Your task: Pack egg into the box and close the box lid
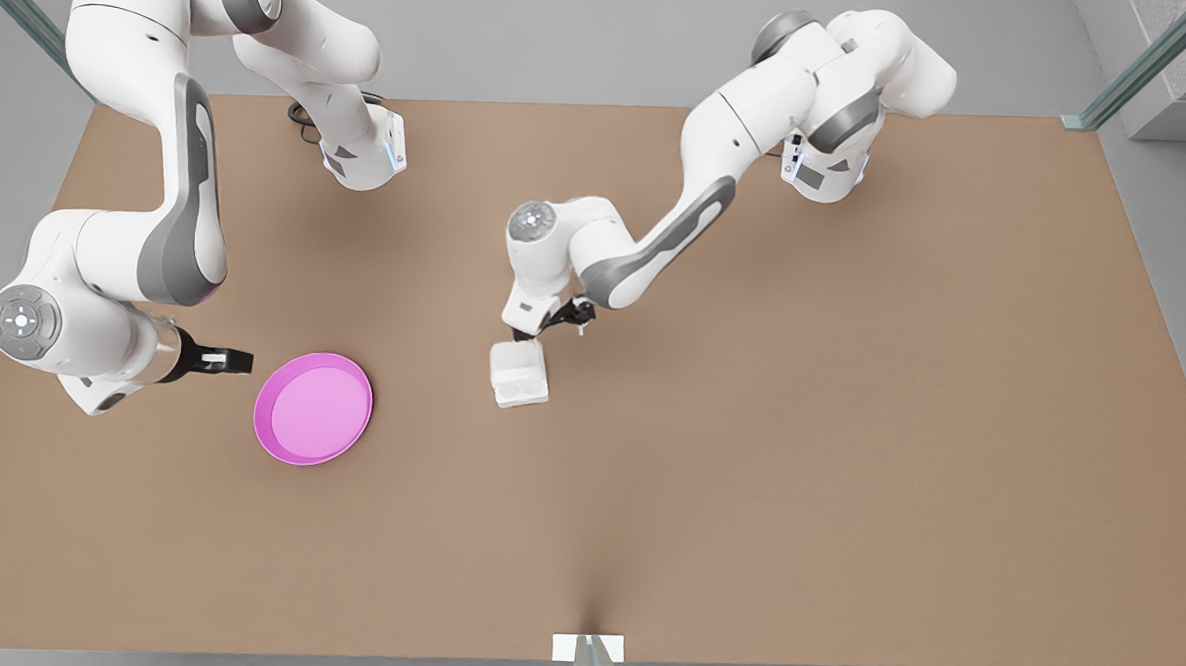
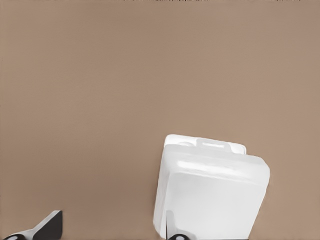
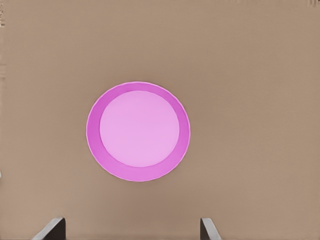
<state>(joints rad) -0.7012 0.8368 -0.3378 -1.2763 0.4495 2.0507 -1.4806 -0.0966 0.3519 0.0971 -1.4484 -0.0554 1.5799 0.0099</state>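
Front cam: high overhead, looks down on whole worktop (image 1: 747,480). Left wrist cam: close over box (image 2: 210,192). Right wrist cam: farther above pink plate (image 3: 138,131); both seen in front view.

A wide, flat brown table (image 1: 746,500) with a matte surface. Two things rest directly on it. A round pink plate (image 1: 313,408) lies toward the front view's left. A small white box (image 1: 519,374), its lid (image 2: 212,192) not fully down, sits near the middle, well apart from the plate.
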